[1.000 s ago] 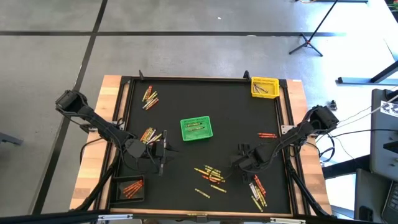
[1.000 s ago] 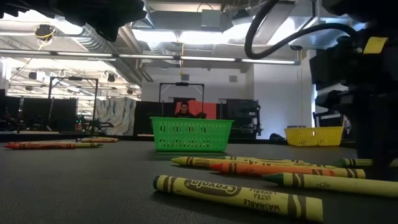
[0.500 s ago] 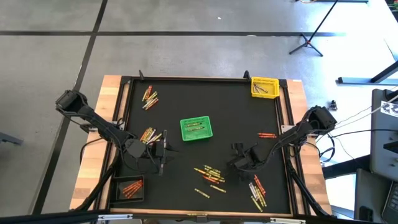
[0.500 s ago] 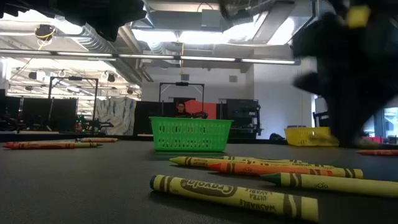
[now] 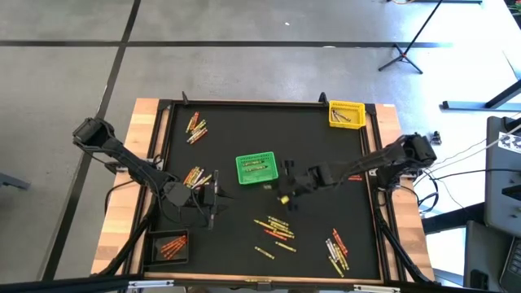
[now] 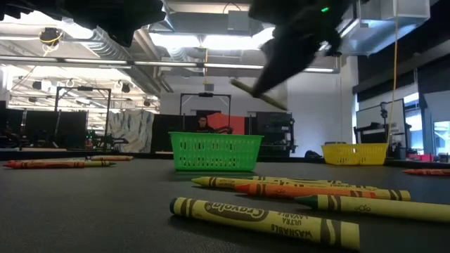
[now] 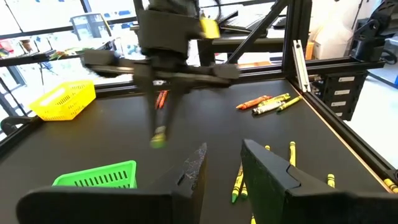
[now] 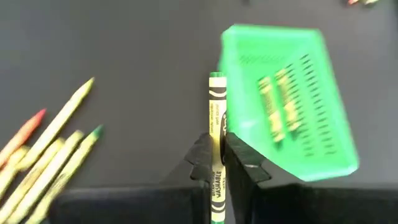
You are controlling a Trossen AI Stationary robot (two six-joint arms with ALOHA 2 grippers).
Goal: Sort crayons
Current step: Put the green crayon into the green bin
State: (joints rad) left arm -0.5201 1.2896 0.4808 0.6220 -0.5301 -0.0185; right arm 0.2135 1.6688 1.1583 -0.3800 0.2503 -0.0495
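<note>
Green paper-wrapped crayon [image 8: 216,118] now lifted off table, pinched in closed right jaws [image 5: 286,195], carried beside green mesh basket [image 5: 256,168]; drop-in looks next. Left jaws [image 5: 213,195] part-open, empty, waiting.

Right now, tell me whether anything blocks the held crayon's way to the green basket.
Nothing visible does. The right gripper holds a green crayon above bare mat just beside the green basket; the left gripper waits on the basket's other side.

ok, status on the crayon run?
Right gripper shut on green crayon, beside green basket. Left gripper idle. Nothing blocking.
</note>
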